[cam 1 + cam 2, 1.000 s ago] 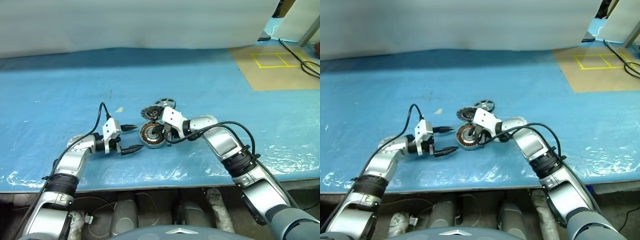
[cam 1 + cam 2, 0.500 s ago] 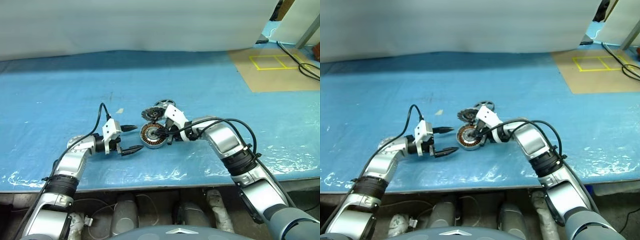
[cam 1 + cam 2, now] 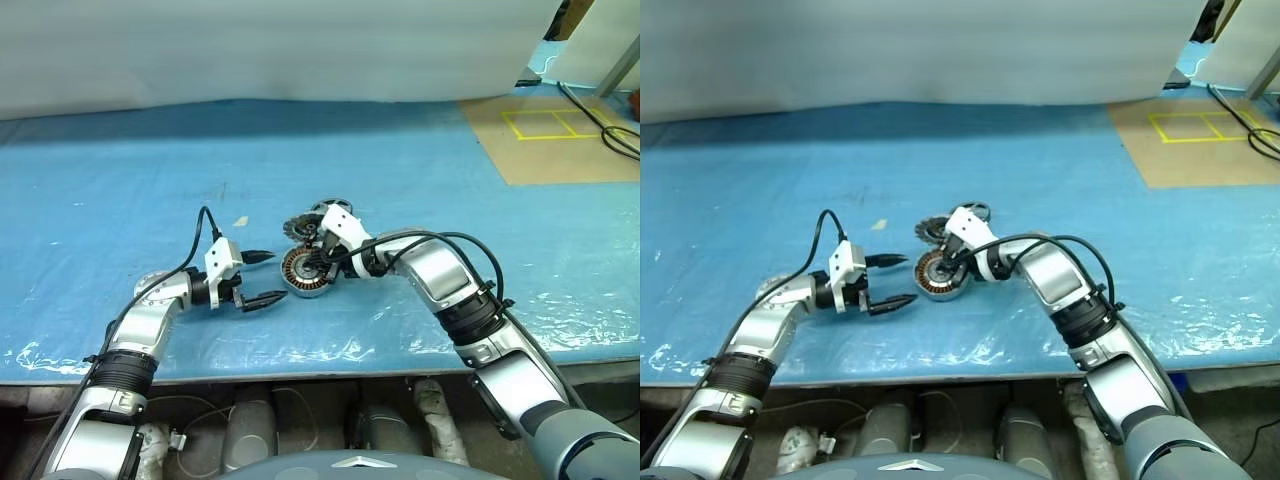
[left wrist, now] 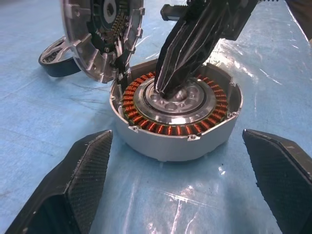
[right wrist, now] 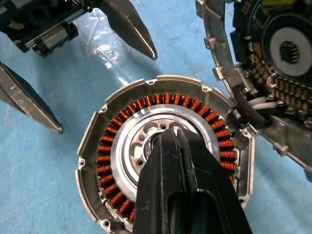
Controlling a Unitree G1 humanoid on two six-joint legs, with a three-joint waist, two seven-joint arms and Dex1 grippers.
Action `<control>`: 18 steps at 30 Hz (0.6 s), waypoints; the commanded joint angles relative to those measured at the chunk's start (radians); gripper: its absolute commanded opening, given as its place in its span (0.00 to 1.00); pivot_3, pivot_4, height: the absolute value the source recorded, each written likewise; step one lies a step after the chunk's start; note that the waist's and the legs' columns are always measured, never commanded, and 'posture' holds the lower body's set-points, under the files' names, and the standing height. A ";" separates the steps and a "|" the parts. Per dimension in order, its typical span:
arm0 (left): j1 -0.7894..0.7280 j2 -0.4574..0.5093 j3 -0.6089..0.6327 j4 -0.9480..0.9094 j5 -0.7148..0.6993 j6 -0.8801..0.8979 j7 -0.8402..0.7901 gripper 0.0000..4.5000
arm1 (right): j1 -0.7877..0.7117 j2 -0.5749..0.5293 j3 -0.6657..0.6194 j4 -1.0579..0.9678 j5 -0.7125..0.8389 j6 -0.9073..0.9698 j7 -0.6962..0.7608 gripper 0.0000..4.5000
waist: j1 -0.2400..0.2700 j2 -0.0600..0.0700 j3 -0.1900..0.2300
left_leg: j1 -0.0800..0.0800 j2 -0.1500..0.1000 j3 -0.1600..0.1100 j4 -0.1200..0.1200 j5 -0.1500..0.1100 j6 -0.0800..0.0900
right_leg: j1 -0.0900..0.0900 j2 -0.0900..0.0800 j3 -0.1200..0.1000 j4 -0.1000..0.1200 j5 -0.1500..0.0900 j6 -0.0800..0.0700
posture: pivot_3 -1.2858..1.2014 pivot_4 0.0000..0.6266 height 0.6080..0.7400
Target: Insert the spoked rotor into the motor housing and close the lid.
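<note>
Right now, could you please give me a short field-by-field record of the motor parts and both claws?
housing: on the blue sheet, open, copper windings showing
lid: tilted up at the housing's edge, joined by wires
rotor: on the sheet behind the lid, not yet inserted
right claw: shut, tips in the housing's centre
left claw: open, beside the housing, holding nothing

Silver-grey jointed arms here, each banded with black ribbed collars at the forearm. A black cable loops over each wrist into a white block. The left gripper and the right gripper carry pointed black fingers, finely textured.
</note>
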 commanded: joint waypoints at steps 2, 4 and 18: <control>-0.021 -0.007 0.007 -0.006 -0.006 -0.015 0.004 1.00 | 0.036 -0.031 0.070 0.092 -0.083 0.015 -0.054 0.01 | -0.001 0.000 0.000 | 0.000 0.000 0.000 0.000 0.000 0.000 | 0.000 0.000 0.000 0.000 0.000 0.000 | 0.52 0.24 1.00; -0.024 -0.012 0.006 -0.003 -0.004 -0.016 0.008 1.00 | 0.046 -0.035 0.065 0.045 -0.057 0.021 -0.035 0.01 | -0.001 0.000 0.000 | 0.001 0.000 0.000 -0.001 0.000 0.000 | 0.000 0.000 0.000 0.000 0.000 0.000 | 0.52 0.24 1.00; -0.043 -0.014 0.001 0.021 0.003 -0.020 -0.007 1.00 | 0.080 0.023 -0.132 -0.125 0.164 -0.034 0.031 0.01 | -0.003 0.000 0.001 | -0.019 0.000 0.000 0.001 0.000 0.000 | -0.020 0.001 -0.001 0.004 0.004 0.005 | 0.52 0.24 1.00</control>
